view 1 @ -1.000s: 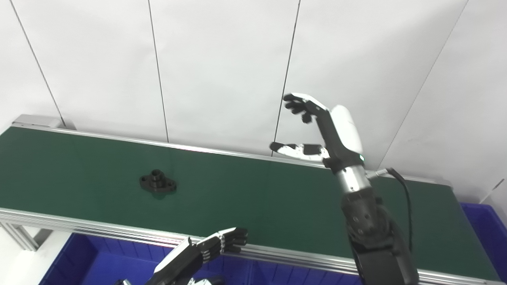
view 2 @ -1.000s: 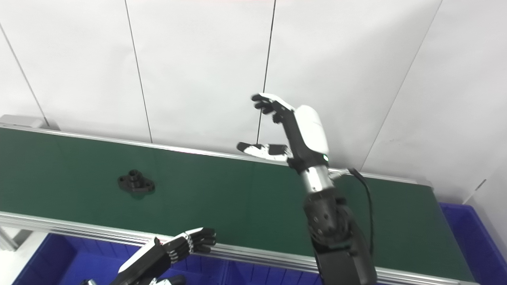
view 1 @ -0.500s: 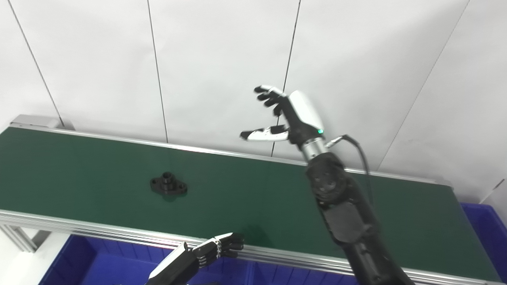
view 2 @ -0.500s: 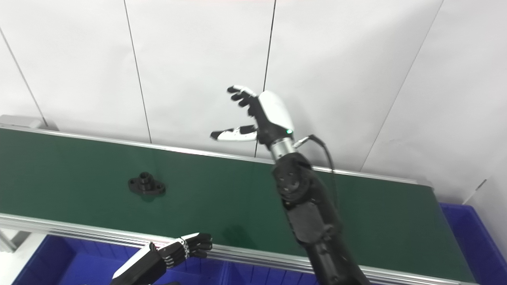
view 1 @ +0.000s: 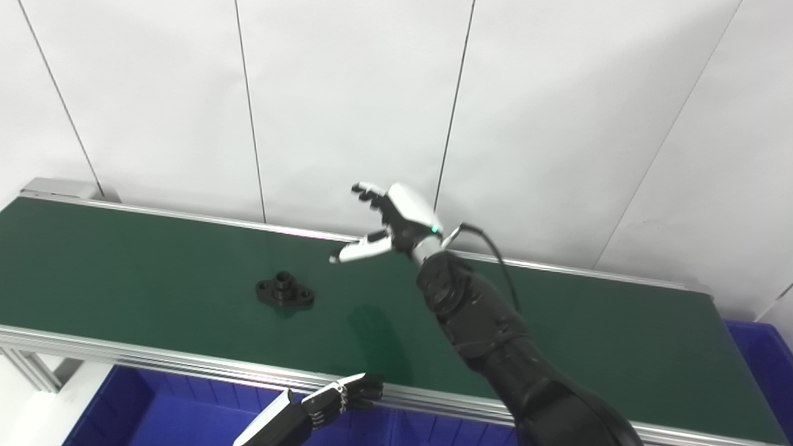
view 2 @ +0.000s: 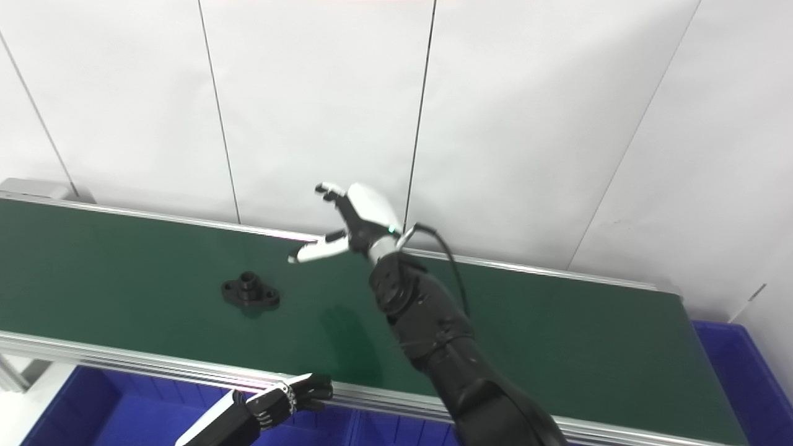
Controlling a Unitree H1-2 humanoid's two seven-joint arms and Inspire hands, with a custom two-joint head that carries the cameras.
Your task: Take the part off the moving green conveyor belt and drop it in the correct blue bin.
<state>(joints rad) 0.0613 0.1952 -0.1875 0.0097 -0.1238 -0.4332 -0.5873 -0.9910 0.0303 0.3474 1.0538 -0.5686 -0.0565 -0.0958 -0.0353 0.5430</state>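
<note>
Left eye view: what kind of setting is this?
Likely a factory-style sorting cell: a green conveyor belt in an aluminium frame, a black flanged part riding on it, blue bins below, bare white wall panels behind.

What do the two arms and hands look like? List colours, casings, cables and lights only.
The right hand has a white back shell, black-and-white fingers with black tips, a small green light at the wrist, a black cable looping off it, and a bulky black forearm. The left hand is black with a white back panel.
</note>
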